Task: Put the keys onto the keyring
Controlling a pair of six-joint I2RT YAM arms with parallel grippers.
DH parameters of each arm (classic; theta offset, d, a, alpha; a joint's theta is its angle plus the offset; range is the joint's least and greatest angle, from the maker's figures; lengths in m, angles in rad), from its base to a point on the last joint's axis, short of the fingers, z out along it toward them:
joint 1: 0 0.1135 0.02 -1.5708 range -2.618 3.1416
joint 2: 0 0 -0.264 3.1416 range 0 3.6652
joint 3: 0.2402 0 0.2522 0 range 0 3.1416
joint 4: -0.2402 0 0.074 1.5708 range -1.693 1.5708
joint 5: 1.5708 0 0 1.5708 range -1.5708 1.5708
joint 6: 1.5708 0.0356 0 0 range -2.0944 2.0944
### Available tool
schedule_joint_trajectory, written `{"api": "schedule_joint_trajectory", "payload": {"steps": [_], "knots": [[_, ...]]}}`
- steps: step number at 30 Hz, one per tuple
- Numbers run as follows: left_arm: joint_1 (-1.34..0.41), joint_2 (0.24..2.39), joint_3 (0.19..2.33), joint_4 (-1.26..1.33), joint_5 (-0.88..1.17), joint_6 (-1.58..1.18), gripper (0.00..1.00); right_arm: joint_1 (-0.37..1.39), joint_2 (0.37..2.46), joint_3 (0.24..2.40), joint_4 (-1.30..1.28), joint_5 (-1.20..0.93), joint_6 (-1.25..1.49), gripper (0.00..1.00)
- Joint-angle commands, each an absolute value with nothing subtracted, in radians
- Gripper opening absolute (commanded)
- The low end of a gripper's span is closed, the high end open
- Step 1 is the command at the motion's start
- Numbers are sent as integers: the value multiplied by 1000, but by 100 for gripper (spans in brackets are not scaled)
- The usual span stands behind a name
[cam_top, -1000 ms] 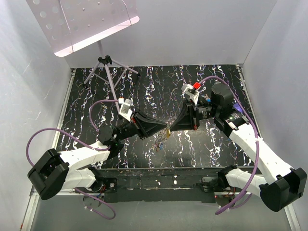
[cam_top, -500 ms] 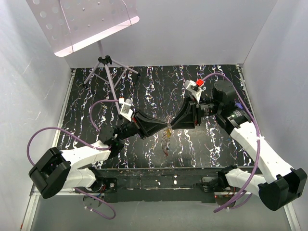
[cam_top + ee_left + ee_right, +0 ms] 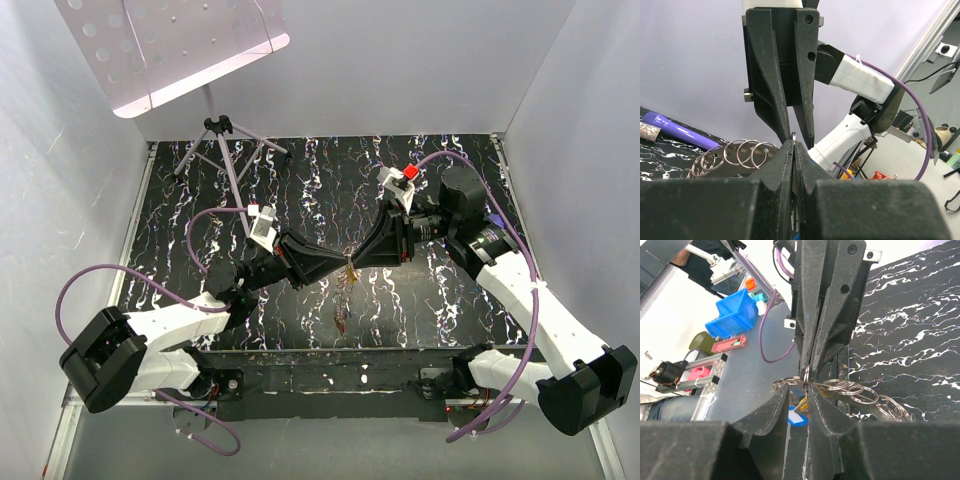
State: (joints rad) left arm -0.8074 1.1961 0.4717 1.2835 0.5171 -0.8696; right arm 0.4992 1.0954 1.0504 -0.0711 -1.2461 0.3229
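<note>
I had the left pincer [image 3: 807, 369] clamped on the thin silver wire keyring [image 3: 804, 377], the right pincer [image 3: 798, 399] slightly parted opposite it, the tiny blue- and yellow-headed metal keys [image 3: 799, 416] dangling beneath both tips, so I judged a slow, square regrip safest.

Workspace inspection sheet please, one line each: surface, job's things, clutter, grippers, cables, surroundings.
surface: black, white-veined table.
job's things: keyring pinched at the fingertips; keys with blue and yellow heads below it; chain of rings alongside.
clutter: purple marker; glitter tube.
grippers: left gripper shut on the keyring; right gripper open, tips facing it.
cables: purple cables looping off both arms.
surroundings: white walls; music stand; blue bin beyond the table.
</note>
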Motion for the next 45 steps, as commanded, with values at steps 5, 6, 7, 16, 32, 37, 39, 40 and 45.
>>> {"api": "schedule_joint_trajectory", "payload": {"steps": [5, 6, 7, 16, 32, 37, 39, 40, 45], "knots": [[-813, 1143, 486, 1244, 469, -821, 0, 512, 1095, 1075, -41, -1215, 336, 16], [-811, 1141, 488, 1241, 468, -819, 0, 514, 1097, 1074, -43, -1212, 334, 13], [-813, 1140, 486, 1236, 465, -816, 0, 515, 1097, 1074, -44, -1204, 334, 11], [-815, 1106, 520, 1076, 492, -807, 2, 520, 1108, 1088, -142, -1138, 305, 1], [-600, 1032, 816, 231, 981, -684, 76, 515, 1157, 1101, -426, -1213, 84, 1], [-601, 1147, 960, 88, 1115, -595, 70, 515, 1169, 1103, -457, -1215, 54, 1], [-603, 1190, 1000, 55, 1149, -580, 64, 515, 1173, 1101, -463, -1218, 51, 1], [-606, 1209, 1021, 37, 1161, -569, 62, 515, 1173, 1100, -463, -1223, 52, 1], [-641, 1270, 1095, -102, 1167, -476, 56, 515, 1181, 1100, -454, -1226, 57, 1]]}}
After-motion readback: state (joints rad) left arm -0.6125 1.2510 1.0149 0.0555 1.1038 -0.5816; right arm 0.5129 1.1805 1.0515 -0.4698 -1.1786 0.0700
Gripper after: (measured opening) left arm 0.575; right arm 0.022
